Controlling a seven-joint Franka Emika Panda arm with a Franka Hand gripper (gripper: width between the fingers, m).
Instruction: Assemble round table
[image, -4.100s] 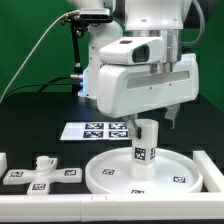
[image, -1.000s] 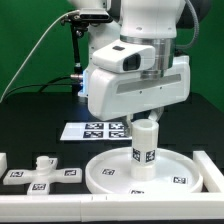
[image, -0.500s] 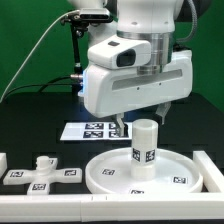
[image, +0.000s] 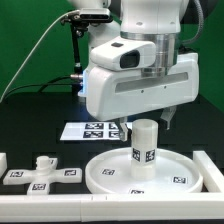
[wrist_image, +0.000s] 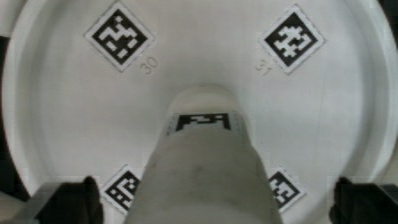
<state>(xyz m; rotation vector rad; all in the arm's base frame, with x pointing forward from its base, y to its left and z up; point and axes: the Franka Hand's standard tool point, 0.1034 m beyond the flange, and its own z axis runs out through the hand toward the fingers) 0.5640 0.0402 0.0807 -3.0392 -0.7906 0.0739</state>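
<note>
Claw: the claw (image: 146, 121) hangs just above the leg, its fingers (wrist_image: 75, 198) spread to either side and gripping nothing.
Leg: the leg (image: 146, 150) stands upright at the middle of the disc (image: 100, 174), probably seated in its socket.
Spread: likely kept wide so the fingers clear the leg's sides.
Foot: the cross-shaped foot (image: 40, 172) lies apart at the exterior view's left, not yet fitted.
Board: the marker board (image: 92, 130) lies behind the disc.

A plain green backdrop (image: 30, 40) is seen behind the far edge of the black tabletop (image: 40, 125), which is evenly lit. The marker board (image: 92, 129) is laid flat near the tabletop's middle, and a white rail (image: 50, 203) is set along its near edge.
</note>
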